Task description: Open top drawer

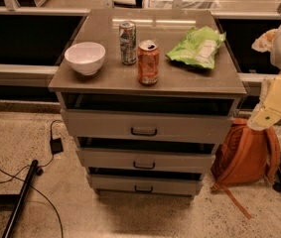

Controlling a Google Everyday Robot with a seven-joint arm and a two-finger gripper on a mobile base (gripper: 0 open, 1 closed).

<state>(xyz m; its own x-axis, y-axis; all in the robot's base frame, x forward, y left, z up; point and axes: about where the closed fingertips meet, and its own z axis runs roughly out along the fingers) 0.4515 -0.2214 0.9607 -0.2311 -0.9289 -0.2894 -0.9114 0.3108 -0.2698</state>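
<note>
Hanging at rt edge of cabinet (194,78) — claw (263,119), apart from top drawer (145,124) | grip: open, empty | backpack (244,155) below

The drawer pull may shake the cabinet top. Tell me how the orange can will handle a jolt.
The orange can stands upright, tall and narrow, near the front edge, so it may tip. Its top looks opened, so it could be part-empty and might spill. The gripper hangs right of the cabinet, clear of the top drawer.
</note>
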